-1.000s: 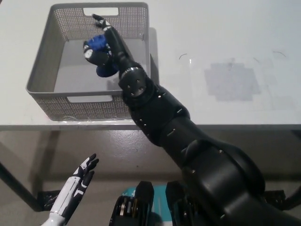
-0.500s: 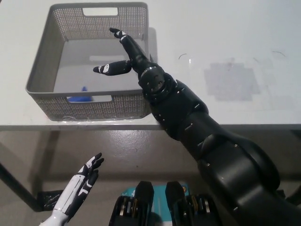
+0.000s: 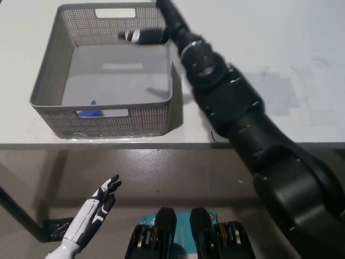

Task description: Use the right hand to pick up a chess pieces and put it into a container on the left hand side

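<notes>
The black right hand [image 3: 161, 27] is up over the far right corner of the grey basket [image 3: 48, 75], fingers spread and holding nothing. One finger [image 3: 141, 36] sticks out sideways across the basket's far wall, and the others run up toward the top edge of the picture, partly cut off there. The black arm [image 3: 242, 118] stretches back from the hand across the white table [image 3: 259, 48] and down to the lower right.

And there's the blue chess piece [image 3: 92, 110], well away from that hand: it lies on the basket floor at the near wall, toward the left corner, showing partly through the handle slot in that wall. Only a small blue patch can be seen, so its shape is hard to make out. It sits clear of the hand, at the opposite side of the basket from those fingers.

The basket stands on the table's left part, its near wall close to the table's front edge. To the right of the arm, a faint grey square patch [image 3: 280, 91] marks the tabletop.

Down low, the white left hand [image 3: 99, 202] rests below the table's edge, under the basket's near side, fingers apart and empty, pointing up toward the table.
</notes>
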Available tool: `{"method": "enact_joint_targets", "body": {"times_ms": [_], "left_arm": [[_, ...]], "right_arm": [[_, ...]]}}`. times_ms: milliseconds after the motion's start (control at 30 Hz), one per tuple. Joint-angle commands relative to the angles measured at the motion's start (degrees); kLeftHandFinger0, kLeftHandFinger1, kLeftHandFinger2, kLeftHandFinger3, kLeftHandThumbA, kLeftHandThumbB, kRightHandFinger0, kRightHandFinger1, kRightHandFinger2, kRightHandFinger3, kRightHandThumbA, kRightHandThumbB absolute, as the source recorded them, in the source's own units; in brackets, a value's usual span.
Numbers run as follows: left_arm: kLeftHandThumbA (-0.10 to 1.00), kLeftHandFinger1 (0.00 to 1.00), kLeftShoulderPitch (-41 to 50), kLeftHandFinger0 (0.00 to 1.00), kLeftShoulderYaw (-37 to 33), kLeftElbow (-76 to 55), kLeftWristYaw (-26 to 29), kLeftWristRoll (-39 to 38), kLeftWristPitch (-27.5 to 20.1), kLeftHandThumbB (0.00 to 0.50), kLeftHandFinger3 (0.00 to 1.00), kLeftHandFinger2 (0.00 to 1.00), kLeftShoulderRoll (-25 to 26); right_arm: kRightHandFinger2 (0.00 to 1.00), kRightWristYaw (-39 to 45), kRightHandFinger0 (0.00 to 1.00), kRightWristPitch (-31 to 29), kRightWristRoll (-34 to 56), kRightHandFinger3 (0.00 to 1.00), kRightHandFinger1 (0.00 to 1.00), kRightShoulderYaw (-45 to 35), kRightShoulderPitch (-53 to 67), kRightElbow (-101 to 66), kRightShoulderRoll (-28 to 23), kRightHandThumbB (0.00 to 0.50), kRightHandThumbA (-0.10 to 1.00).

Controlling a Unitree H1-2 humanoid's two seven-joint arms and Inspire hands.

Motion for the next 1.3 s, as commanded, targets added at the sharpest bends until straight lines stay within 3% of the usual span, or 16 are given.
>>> {"method": "enact_joint_targets", "body": {"times_ms": [0,67,100,233,400,433,467,533,633,767,867,1067,1133,1200,1267], "left_arm": [[1.00,1.00,-0.71,1.00,0.26,-1.72,-0.87,0.26,0.49,0.434,1.00,1.00,1.55],[1.00,1.00,-0.38,1.00,0.84,-1.85,-0.54,-0.85,1.53,0.461,1.00,1.00,0.96],[1.00,1.00,0.02,1.00,0.80,-1.88,-0.31,-0.60,0.67,0.456,1.00,1.00,1.01],[1.00,1.00,0.68,1.00,0.94,-1.91,0.06,-0.56,-0.02,0.441,1.00,1.00,0.96],[1.00,1.00,1.01,1.00,1.36,-0.84,0.68,-1.11,-1.39,0.448,1.00,1.00,0.55],[1.00,1.00,1.15,1.00,1.39,-0.74,0.73,-1.08,-1.65,0.447,1.00,1.00,0.63],[1.00,1.00,1.35,1.00,1.44,-0.65,0.84,-0.99,-1.89,0.447,1.00,1.00,0.67],[1.00,1.00,1.33,1.00,1.49,-0.54,0.92,-1.03,-1.79,0.446,1.00,1.00,0.58],[1.00,1.00,2.15,1.00,1.31,-0.62,1.38,-0.41,-1.61,0.439,1.00,1.00,0.15],[1.00,1.00,2.76,1.00,1.55,-0.26,1.72,-0.88,-1.93,0.435,1.00,1.00,-0.47],[1.00,1.00,2.98,1.00,1.89,-0.54,1.43,-1.27,-2.04,0.425,1.00,1.00,-0.12],[1.00,1.00,2.80,1.00,2.46,-0.31,1.49,-1.03,-2.55,0.432,1.00,1.00,-0.79],[1.00,1.00,2.75,1.00,2.75,-0.17,1.27,-1.67,-2.93,0.417,1.00,1.00,-1.16],[1.00,1.00,2.71,1.00,3.18,-0.36,1.53,-1.86,-2.65,0.417,1.00,1.00,-1.61],[1.00,1.00,2.61,1.00,3.55,-0.25,1.55,-2.17,-2.83,0.418,1.00,1.00,-1.94]], "right_arm": [[1.00,6.07,1.00,9.56,3.02,1.00,1.00,-4.13,7.29,-39.85,-8.17,0.318,1.00],[1.00,7.12,1.00,10.79,3.56,1.00,1.00,-4.80,10.64,-46.84,-9.87,0.301,1.00],[1.00,7.16,1.00,12.25,2.67,1.00,1.00,-5.43,14.36,-53.33,-11.40,0.327,1.00],[1.00,7.91,1.00,13.44,3.82,1.00,1.00,-7.41,22.39,-64.23,-14.12,0.314,1.00],[1.00,8.40,1.00,10.56,8.44,1.00,1.00,-9.89,34.81,-72.27,-16.38,0.326,1.00],[1.00,8.24,1.00,9.04,8.76,1.00,1.00,-10.24,37.85,-73.24,-16.81,0.287,1.00],[1.00,7.91,1.00,7.60,8.65,1.00,1.00,-10.43,40.41,-73.90,-17.10,0.284,1.00],[1.00,6.92,1.00,6.51,9.04,1.00,1.00,-10.94,44.32,-74.46,-16.41,0.299,1.00],[1.00,5.41,1.00,3.33,10.57,1.00,1.00,-11.25,50.24,-73.30,-14.48,0.270,1.00],[1.00,4.97,1.00,-0.67,11.53,1.00,1.00,-10.77,56.60,-70.02,-13.05,0.278,1.00],[1.00,5.61,1.00,-3.26,12.55,1.00,1.00,-10.16,60.17,-67.05,-11.74,0.241,1.00],[1.00,6.58,1.00,-8.17,13.83,1.00,1.00,-9.74,65.88,-60.36,-9.62,0.215,1.00],[1.00,6.48,1.00,-10.78,13.64,1.00,1.00,-9.90,67.26,-56.99,-8.99,0.159,0.97],[1.00,7.18,1.00,-10.24,14.19,1.00,1.00,-9.82,68.53,-55.37,-8.89,0.195,0.99],[1.00,7.67,1.00,-10.73,13.92,1.00,1.00,-9.51,69.48,-54.68,-9.14,0.189,1.00]]}}
